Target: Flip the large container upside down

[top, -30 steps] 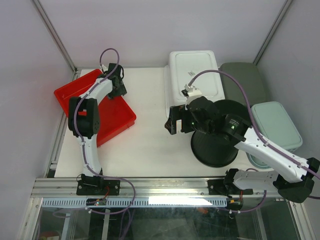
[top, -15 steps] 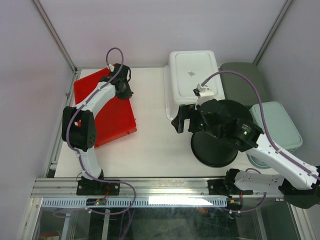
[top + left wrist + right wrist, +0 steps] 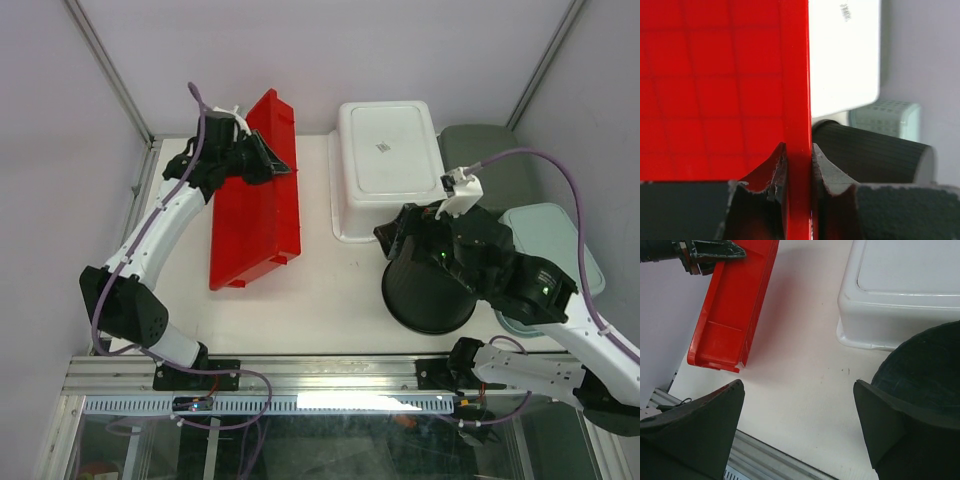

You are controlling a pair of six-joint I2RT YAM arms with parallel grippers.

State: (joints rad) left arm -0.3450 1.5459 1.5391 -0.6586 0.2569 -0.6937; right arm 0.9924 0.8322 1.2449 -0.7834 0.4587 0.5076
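The large red container [image 3: 255,205] stands tipped up on its long left edge on the table, its open side facing left. My left gripper [image 3: 268,165] is shut on its raised rim near the middle. In the left wrist view the red wall [image 3: 796,90] runs between my two fingers. The container also shows in the right wrist view [image 3: 735,305], with the left gripper [image 3: 715,255] on its top rim. My right gripper [image 3: 397,238] is open and empty above the table, between the red container and a black bowl; its jaws stand wide apart [image 3: 799,387].
An upside-down white tub [image 3: 388,160] sits at the back centre, close to the red container's right. A black round bowl [image 3: 430,290] lies under my right arm. A grey-green container [image 3: 490,165] and a pale green one [image 3: 555,250] stand at the right. A metal rail [image 3: 320,375] runs along the front.
My left gripper has lifted the red container's rim up and rightward, from lying flat to standing on edge. My right arm has pulled back to the right.
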